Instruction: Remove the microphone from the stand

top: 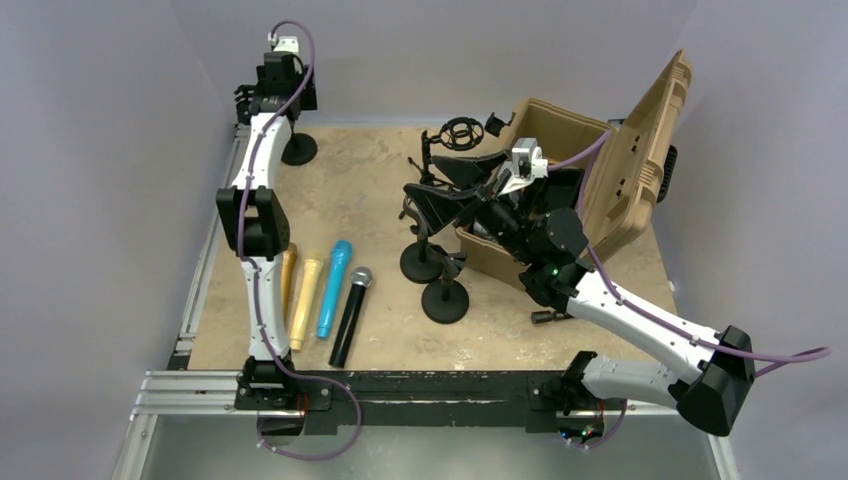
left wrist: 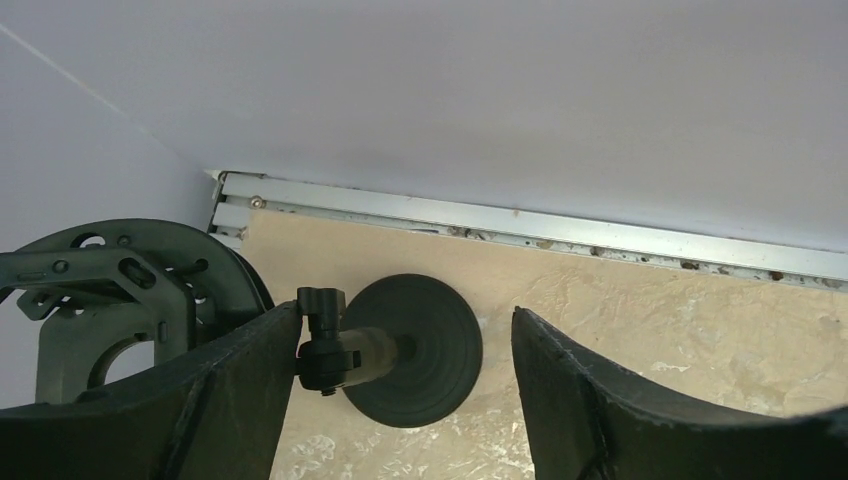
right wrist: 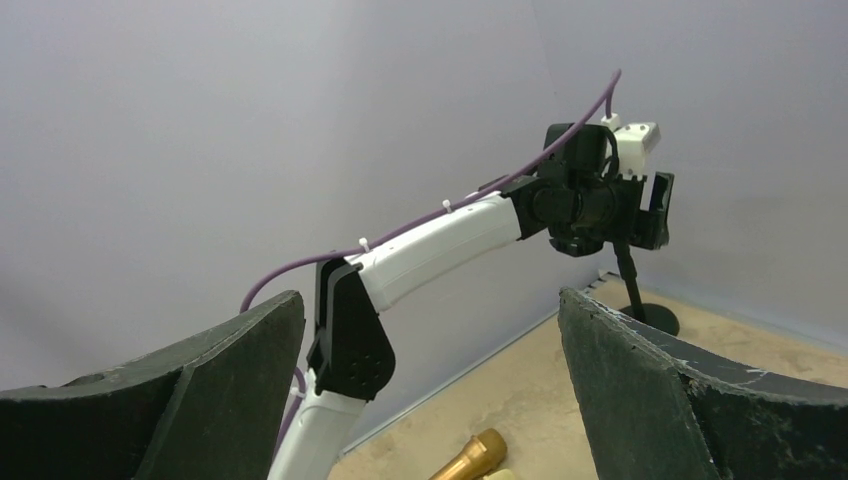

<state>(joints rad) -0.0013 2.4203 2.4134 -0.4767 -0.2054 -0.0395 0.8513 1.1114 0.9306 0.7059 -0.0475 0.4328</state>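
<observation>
Left gripper (left wrist: 405,312) hovers, jaws apart, over the far-left stand (left wrist: 430,370), whose clip (left wrist: 320,345) seems empty. Four microphones (top: 334,290) lie on the table (top: 360,190). Right gripper (right wrist: 430,298) gapes idle. Removal looks finished; next, withdraw without knocking the stand.

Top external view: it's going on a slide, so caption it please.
Left gripper open over the far-left stand; four microphones lie in a row; right gripper open beside the tan case.

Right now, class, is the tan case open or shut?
Open: the case has its lid swung up on the right, inside showing.
</observation>
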